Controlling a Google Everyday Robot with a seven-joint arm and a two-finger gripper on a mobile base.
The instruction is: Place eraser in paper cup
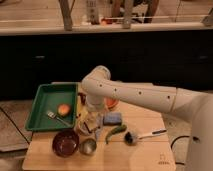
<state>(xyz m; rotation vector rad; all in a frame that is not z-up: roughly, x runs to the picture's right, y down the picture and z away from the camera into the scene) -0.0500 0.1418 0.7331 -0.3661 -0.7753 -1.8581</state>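
My white arm reaches in from the right over the wooden table. My gripper points down at the table's left middle, just right of the green tray and above a small metal cup. An orange and white round thing, possibly the paper cup, shows partly behind the arm. I cannot make out an eraser; it may be hidden under or in the gripper.
The tray holds an orange fruit and a fork. A dark red bowl stands front left. A blue sponge, a green pepper and a black brush lie right of the gripper. Dark cabinets stand behind.
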